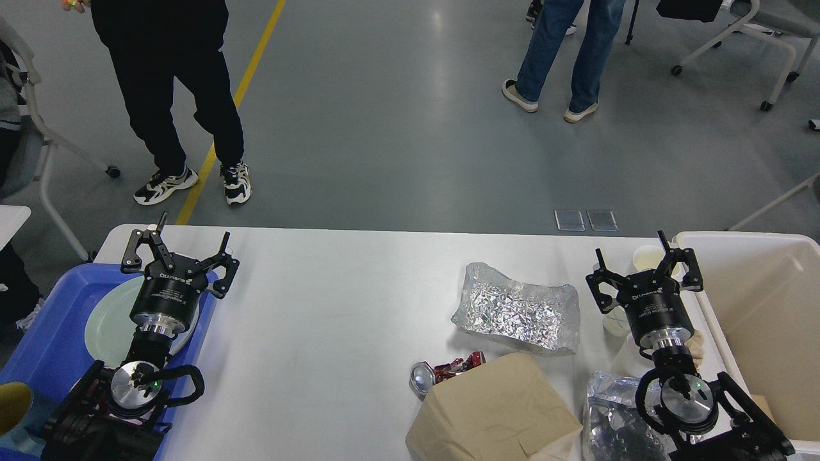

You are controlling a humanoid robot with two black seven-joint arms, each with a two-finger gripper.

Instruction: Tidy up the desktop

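My left end effector (181, 255) is spread wide and holds nothing, hanging over the far right corner of the blue tray (48, 333) at the tabletop's (333, 307) left end. Under its wrist lies a pale green plate (109, 323) inside that tray. At the tray's near left corner I catch a yellow cup (11, 404), partly cut off by the edge of view.

My right end effector (644, 266) is spread wide too, empty, raised near the tabletop's right end. Just beyond its fingers stands a white paper cup (648, 258), and another pale cup (615, 322) sits low beside my wrist. Right of the arm is the cream bin (762, 301), close against the tabletop's right edge.

Left of that arm, a crumpled foil sheet (517, 308) lies on the tabletop. Nearer me sits a brown paper bag (493, 410), its corner over a crushed red can (442, 373) that pokes out at the bag's left. A clear shiny plastic bag (612, 416) lies beside the paper bag, partly behind my right arm.

The tabletop runs wide and pale across the whole view, bare in its middle stretch between tray and foil. Beyond it, on the grey floor, two people stand: one in black trousers (170, 96) by a yellow line, one in jeans (564, 51).
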